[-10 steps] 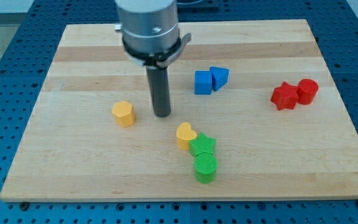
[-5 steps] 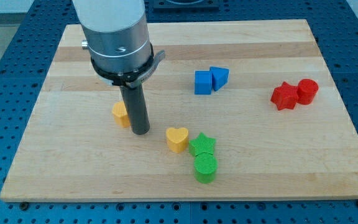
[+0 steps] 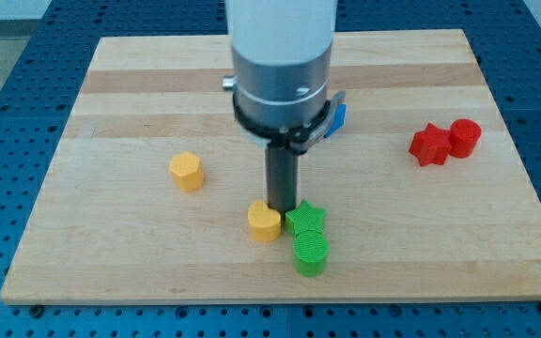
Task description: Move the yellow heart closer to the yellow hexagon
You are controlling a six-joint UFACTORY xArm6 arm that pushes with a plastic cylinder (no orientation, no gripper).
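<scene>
The yellow heart (image 3: 264, 223) lies on the wooden board (image 3: 111, 244), low and near the middle. The yellow hexagon (image 3: 186, 172) sits to its upper left, a clear gap apart. My tip (image 3: 281, 207) is right behind the heart's upper right edge, between the heart and the green star (image 3: 305, 221), touching or nearly touching both. The arm's body hides most of the blue blocks.
A green cylinder (image 3: 310, 253) sits just below the green star. Two red blocks (image 3: 446, 142) stand together at the view's right. A sliver of a blue block (image 3: 340, 116) shows beside the arm.
My tip swung left to the hexagon, then back right to the heart's upper right edge. The heart has shifted left, off the green star. The hexagon stays put.
</scene>
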